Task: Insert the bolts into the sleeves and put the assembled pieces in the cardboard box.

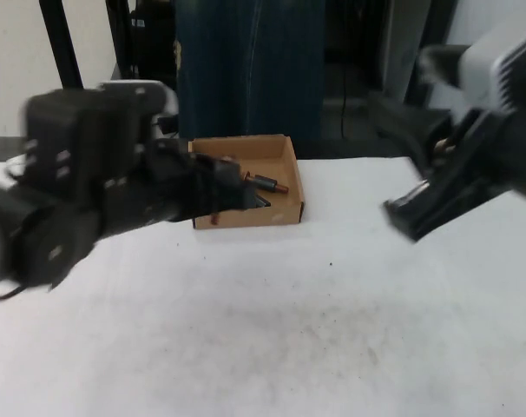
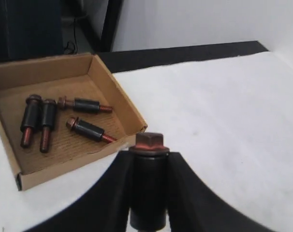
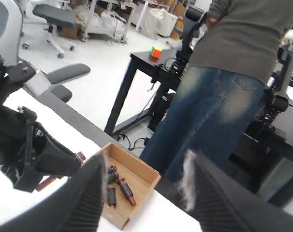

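Clamped around its middle in the left gripper (image 2: pixel 148 162), the assembled piece (image 2: pixel 147 193) looks stiff, weighty and slick, so that firm hold suits; the right gripper (image 3: pixel 144 162) gapes.

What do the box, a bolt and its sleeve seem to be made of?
Box: brown corrugated cardboard, matte, ridged floor.
Bolt: likely metal, coppery-red sheen, hex head.
Sleeve: smooth black, faint gloss; plastic, rubber or coated metal, unclear.
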Available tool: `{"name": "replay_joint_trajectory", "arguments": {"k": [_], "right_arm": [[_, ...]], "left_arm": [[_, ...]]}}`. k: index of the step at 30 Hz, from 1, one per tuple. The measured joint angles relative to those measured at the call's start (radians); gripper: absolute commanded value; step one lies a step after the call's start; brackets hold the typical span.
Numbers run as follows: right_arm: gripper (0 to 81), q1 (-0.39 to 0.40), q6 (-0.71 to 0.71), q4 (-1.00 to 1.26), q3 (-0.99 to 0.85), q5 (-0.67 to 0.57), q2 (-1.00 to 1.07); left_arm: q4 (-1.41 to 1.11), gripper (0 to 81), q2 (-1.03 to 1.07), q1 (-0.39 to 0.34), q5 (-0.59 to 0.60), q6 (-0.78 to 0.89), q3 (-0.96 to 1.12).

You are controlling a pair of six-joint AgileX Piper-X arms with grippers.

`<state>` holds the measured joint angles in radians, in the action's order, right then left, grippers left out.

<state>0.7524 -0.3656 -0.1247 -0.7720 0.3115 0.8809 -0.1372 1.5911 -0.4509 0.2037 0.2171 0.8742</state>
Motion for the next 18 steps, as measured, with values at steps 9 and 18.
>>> {"name": "replay_joint_trajectory", "arguments": {"k": [9,18], "right_arm": [[50.4,-0.076,0.000,-0.181,-0.008,0.020,-0.075],[50.4,-0.157,0.000,-0.297,-0.007,0.034,-0.099]], "left_arm": [[0.109,0.8,0.250,0.038,-0.007,-0.017,0.268],[0.190,0.8,0.493,0.076,-0.033,-0.053,0.550]]}}
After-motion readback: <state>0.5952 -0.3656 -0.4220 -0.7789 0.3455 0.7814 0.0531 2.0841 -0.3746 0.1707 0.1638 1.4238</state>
